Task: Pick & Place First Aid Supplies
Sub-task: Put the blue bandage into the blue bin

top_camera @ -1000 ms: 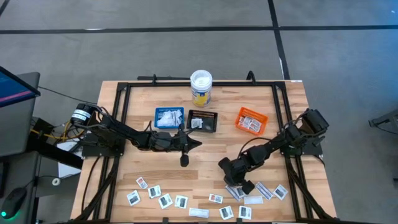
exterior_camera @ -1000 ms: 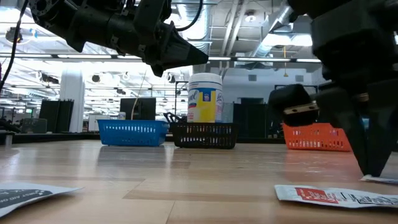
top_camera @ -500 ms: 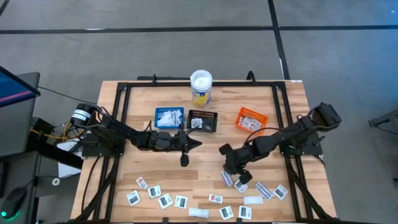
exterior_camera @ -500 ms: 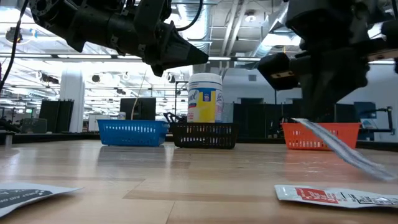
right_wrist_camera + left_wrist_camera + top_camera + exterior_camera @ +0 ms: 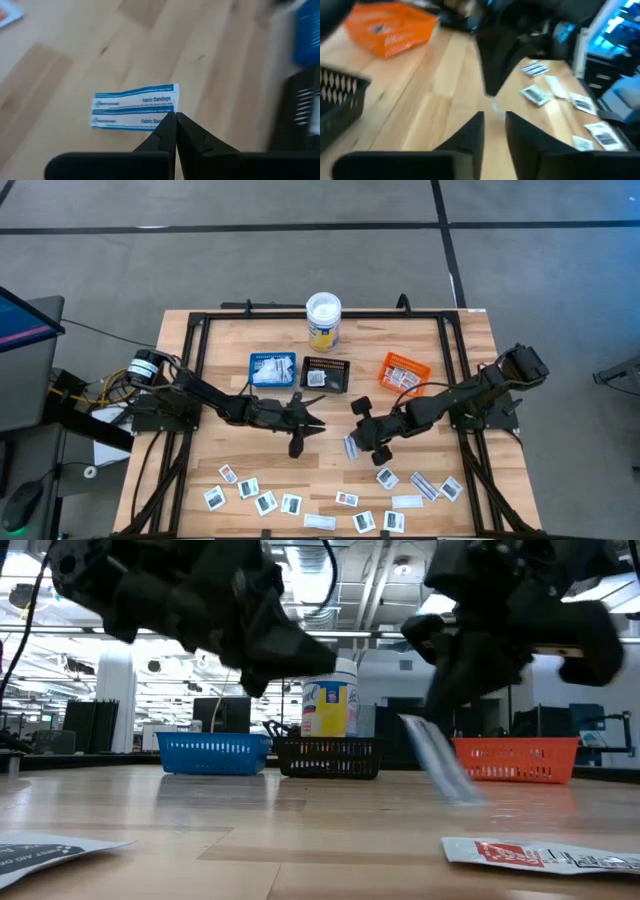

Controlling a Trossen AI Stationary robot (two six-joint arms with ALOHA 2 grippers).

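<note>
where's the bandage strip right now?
Pinched in the right hand, the strip hangs above mid-table in the high view, just below the black tray.

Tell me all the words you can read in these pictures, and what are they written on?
"Fabric Bandage": printed twice on the white-and-blue bandage packet pinched in the shut right gripper.
Yellow-labelled tub: its label is too blurred to read.
Packets lying on the table: dark and red marks, too small to read.
Red-marked packet in the low view: print too small to read.
</note>
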